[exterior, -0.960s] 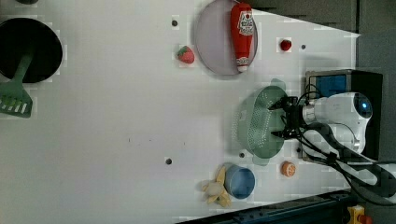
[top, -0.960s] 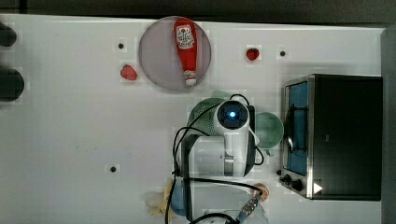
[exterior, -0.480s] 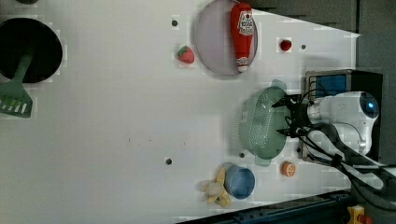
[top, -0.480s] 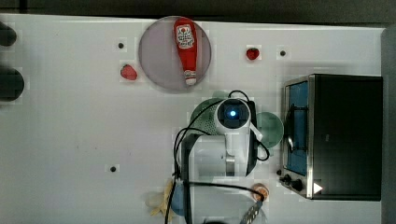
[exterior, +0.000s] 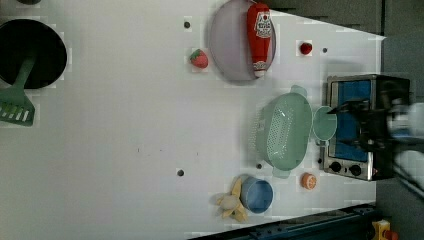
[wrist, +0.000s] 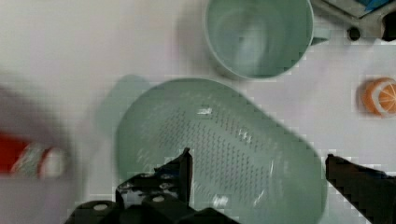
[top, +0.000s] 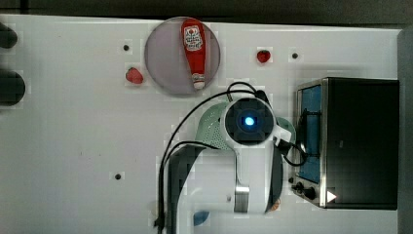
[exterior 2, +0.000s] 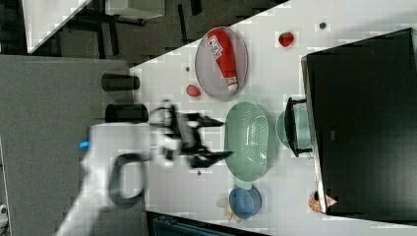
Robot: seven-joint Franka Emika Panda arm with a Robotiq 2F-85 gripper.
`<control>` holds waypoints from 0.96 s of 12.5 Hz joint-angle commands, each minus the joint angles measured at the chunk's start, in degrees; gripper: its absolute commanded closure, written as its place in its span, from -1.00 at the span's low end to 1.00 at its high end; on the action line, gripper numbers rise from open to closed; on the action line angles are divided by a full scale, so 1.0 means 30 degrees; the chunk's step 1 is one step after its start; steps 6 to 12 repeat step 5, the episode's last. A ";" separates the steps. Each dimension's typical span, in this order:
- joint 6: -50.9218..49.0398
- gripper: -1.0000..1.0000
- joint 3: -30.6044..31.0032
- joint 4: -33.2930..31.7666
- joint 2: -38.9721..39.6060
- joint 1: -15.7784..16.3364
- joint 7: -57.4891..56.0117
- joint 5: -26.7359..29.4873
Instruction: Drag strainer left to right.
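In the right view, left to right: your gripper (exterior 2: 212, 139) hangs with fingers spread wide, holding nothing, apart from the strainer (exterior 2: 247, 141). The strainer lies on the table (exterior 2: 295, 19), just beside the teal mug (exterior 2: 291, 129) fronting the toaster oven (exterior 2: 364, 123).

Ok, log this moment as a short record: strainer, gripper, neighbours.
strainer: pale mint-green oblong plastic colander, flat on the white table, hollow side up
gripper: black two-finger gripper, open, above the strainer, holding nothing
mug: round teal-green mug, between strainer and toaster oven
plate: grey round plate carrying a red ketchup bottle
bowl: small blue bowl near the strainer's end
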 commanded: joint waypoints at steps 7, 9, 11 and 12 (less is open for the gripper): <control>-0.8977 -1.00 0.0892 0.5867 -0.3717 0.0080 -0.6663 0.1799; -0.8977 -1.00 0.0892 0.5867 -0.3717 0.0080 -0.6663 0.1799; -0.8977 -1.00 0.0892 0.5867 -0.3717 0.0080 -0.6663 0.1799; -0.8977 -1.00 0.0892 0.5867 -0.3717 0.0080 -0.6663 0.1799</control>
